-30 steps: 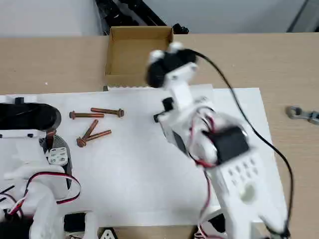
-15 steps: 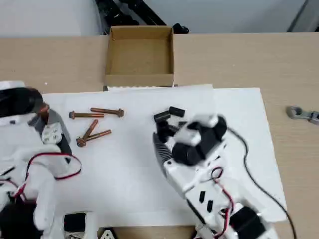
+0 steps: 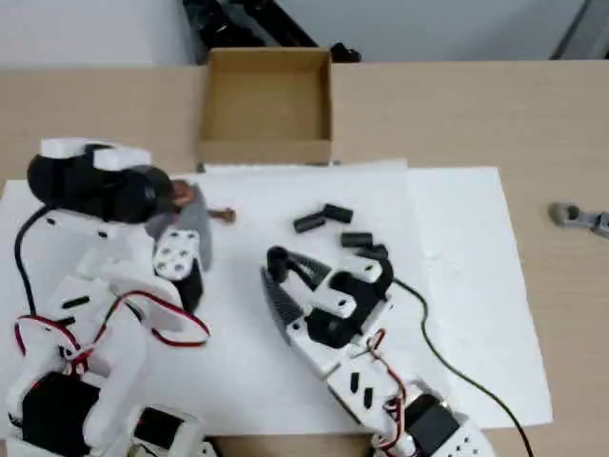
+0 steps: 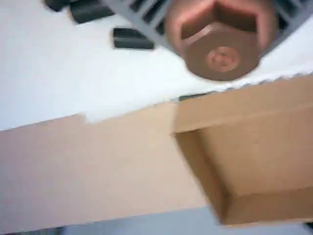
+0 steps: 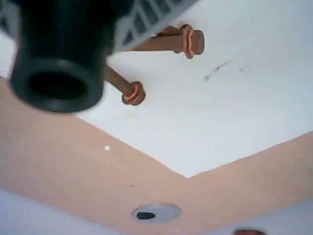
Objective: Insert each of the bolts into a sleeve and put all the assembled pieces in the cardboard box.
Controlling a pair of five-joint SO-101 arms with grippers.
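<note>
**Gripping a bolt on the left, a sleeve on the right**

Pinching a copper bolt [image 4: 220,46] in the left gripper [image 3: 186,203], jaws closed around it, hex head pointing straight at the left wrist camera. Clamping a black sleeve [image 5: 56,73] in the right gripper [image 3: 274,271], jaws squeezed against its sides, open bore facing the right wrist camera. Holding the two pieces well apart, bolt not yet in sleeve.

Lying flat on the white sheet [image 3: 457,314], beyond the held sleeve in the right wrist view: one loose bolt [image 5: 188,41] and a second loose bolt [image 5: 131,93], the second one's head close to the sheet's edge.

Resting on their sides near the middle of the sheet, between the right gripper and the box: a small cluster of loose sleeves [image 3: 309,223], close together.

Standing just past the sheet's far edge, open side up: the cardboard box [image 3: 265,152], with the left gripper near its front left corner and the right gripper farther off, over the sheet's middle.

Covering much of the wooden table [image 3: 533,114] with that sheet. Lying off the sheet on bare wood at the right edge, well apart from everything else: a small metal piece [image 3: 576,217].
</note>
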